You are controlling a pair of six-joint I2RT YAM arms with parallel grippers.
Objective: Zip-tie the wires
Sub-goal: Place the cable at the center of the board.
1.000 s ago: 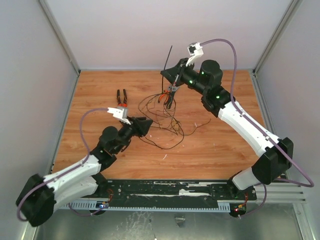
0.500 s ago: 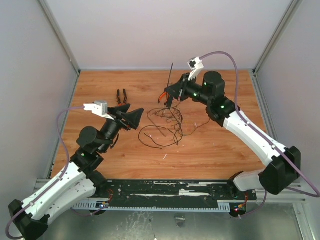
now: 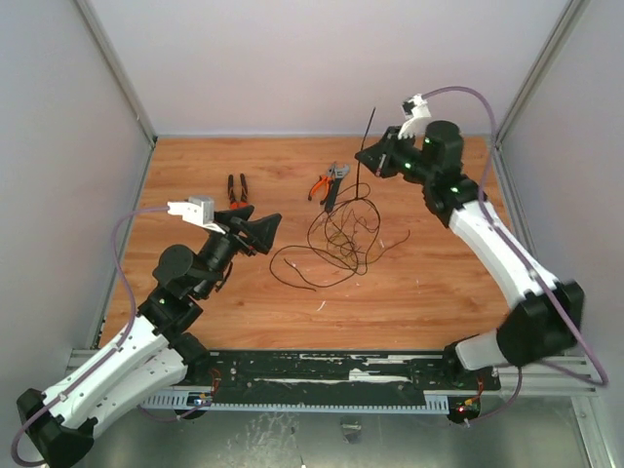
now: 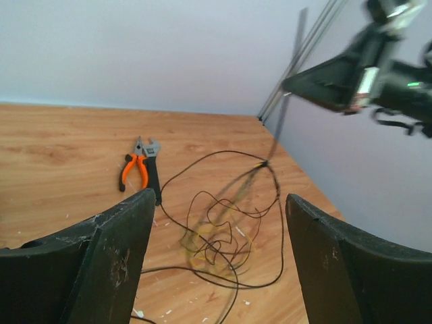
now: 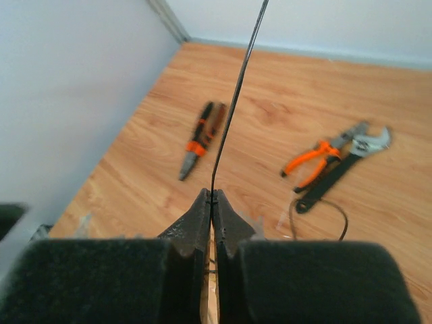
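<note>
Table [image 3: 439, 283] holds the wires [image 3: 341, 234] mid-table in a loose tangle, with one loop raised to meet the tie just below the right gripper [image 5: 212, 199]. Left gripper [image 3: 261, 224] is in the air left of the tangle, fingers wide, holding nothing. Right fingers are pinched on the zip tie [image 5: 238, 101], which stands near upright. Orange pliers [image 3: 320, 185] lie behind the wires.
</note>
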